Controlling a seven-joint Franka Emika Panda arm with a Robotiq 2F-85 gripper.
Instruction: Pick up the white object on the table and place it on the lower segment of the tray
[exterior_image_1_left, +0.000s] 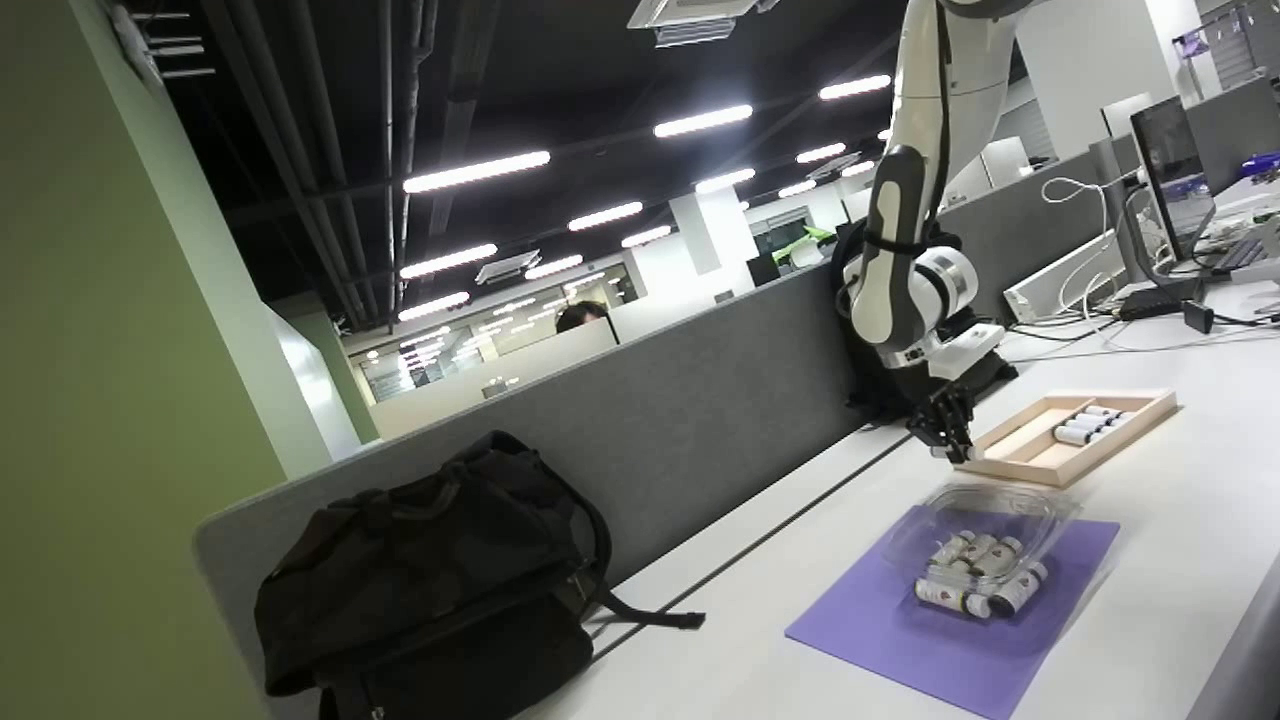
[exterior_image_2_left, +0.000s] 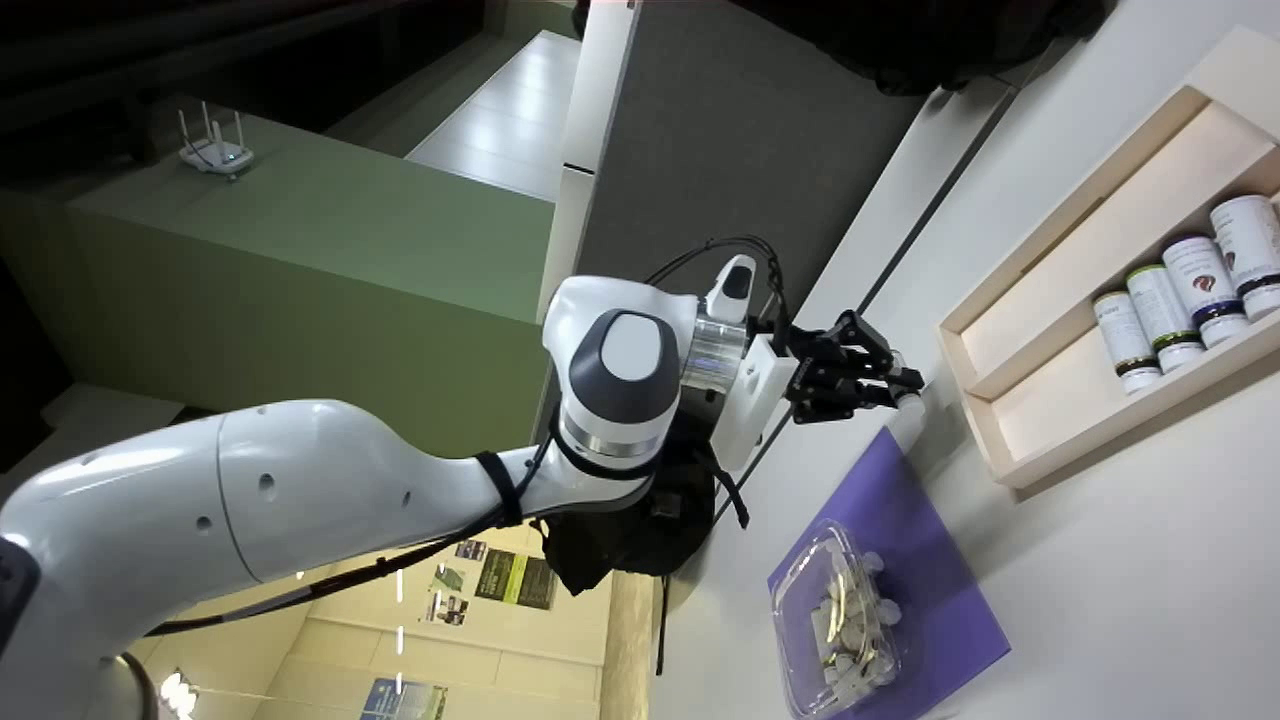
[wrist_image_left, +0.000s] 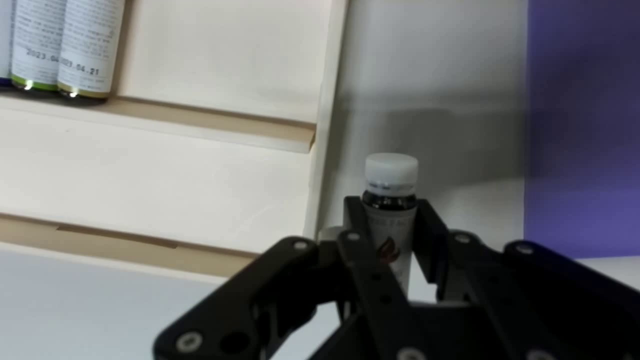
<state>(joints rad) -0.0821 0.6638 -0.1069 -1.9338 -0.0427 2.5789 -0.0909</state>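
A white-labelled bottle (wrist_image_left: 391, 225) with a white cap is held between the two fingers of my gripper (wrist_image_left: 389, 207) in the wrist view. The fingers press its sides just below the cap. In an exterior view my gripper (exterior_image_1_left: 950, 440) is near the end of the tray (exterior_image_1_left: 1060, 473). The gripper also shows in an exterior view (exterior_image_2_left: 905, 380), with the bottle's cap (exterior_image_2_left: 910, 407) above the table (exterior_image_2_left: 1150, 590). In the wrist view the bottle is beside the tray's end rim (wrist_image_left: 327, 75), outside it. The tray's divider splits it into two long segments. Several bottles (wrist_image_left: 87, 45) lie in the upper one.
A purple mat (exterior_image_1_left: 850, 610) lies beyond the tray's end. A clear plastic container (exterior_image_1_left: 1040, 510) with several bottles stands on it. A black backpack (exterior_image_1_left: 430, 580) leans by the grey partition (exterior_image_1_left: 700, 460). A monitor (exterior_image_1_left: 1170, 180) and cables are past the tray.
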